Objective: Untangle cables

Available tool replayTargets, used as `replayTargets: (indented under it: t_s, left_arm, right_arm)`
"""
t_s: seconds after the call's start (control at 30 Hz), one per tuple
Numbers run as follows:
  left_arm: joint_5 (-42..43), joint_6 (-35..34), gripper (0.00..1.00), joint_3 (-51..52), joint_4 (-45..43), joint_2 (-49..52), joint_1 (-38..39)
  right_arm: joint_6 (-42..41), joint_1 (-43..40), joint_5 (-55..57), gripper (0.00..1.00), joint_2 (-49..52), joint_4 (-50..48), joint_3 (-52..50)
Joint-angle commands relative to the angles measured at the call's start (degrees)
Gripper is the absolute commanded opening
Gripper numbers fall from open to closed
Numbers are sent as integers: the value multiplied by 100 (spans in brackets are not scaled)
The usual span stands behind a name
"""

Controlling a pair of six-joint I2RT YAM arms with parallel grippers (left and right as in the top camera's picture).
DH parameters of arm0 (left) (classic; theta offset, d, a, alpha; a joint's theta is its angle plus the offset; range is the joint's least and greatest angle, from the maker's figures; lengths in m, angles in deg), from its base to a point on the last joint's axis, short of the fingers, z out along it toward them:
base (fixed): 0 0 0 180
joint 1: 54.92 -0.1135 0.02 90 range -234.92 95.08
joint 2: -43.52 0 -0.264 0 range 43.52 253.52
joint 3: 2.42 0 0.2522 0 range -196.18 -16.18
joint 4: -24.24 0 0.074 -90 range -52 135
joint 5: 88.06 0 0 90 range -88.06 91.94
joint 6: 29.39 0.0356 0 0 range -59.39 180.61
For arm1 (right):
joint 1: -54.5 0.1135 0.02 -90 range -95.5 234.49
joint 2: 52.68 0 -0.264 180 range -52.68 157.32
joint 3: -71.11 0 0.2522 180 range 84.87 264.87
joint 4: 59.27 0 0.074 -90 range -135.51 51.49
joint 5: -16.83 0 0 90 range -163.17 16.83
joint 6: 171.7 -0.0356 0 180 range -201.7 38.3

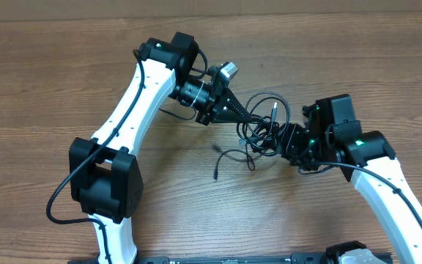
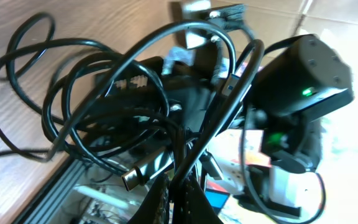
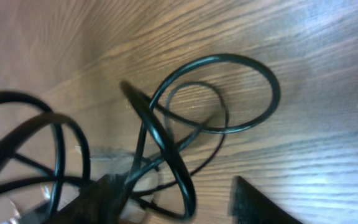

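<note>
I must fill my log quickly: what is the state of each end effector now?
Left end effector: closed on the cables.
Right end effector: open, gripping nothing.

We find soft, even light from above on the table, where the cables cast only faint shadows. Both wrist views are blurred up close, and glare whitens the left wrist view's far right.

A wood-grain table with a black rail along its near edge.

No writing, label, brand or number can be read in any view (fine detail is blurred).
</note>
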Motion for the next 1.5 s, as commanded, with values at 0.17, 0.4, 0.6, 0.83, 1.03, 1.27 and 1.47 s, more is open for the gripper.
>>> replayTargets:
  t_s: [0.17, 0.4, 0.6, 0.83, 1.03, 1.27, 1.47]
  left_arm:
    - [492, 149, 4, -142, -33, 39, -11]
    - [-317, 144, 4, -142, 271, 39, -151]
    - [-1508, 114, 4, -142, 350, 39, -249]
    - [-5147, -1541, 15, -142, 457, 39, -264]
    - [-5696, -1659, 42, -140, 501, 39, -247]
    - [-5716, -1659, 61, -140, 487, 39, -245]
    - [-5716, -1657, 77, -140, 481, 39, -243]
  right_arm:
    - [-140, 304, 1419, 13, 13, 247, 87]
    - [-1228, 293, 3816, 11, 13, 1095, 87]
    - [-1530, 293, 4096, 12, 13, 1226, 87]
    - [-1526, 293, 3963, 9, 13, 1099, 87]
    - [-1482, 293, 3421, 4, 11, 835, 227]
    - [-103, 295, 1910, 4, -33, 927, 1530]
    - [437, 293, 341, 4, -46, 962, 2761]
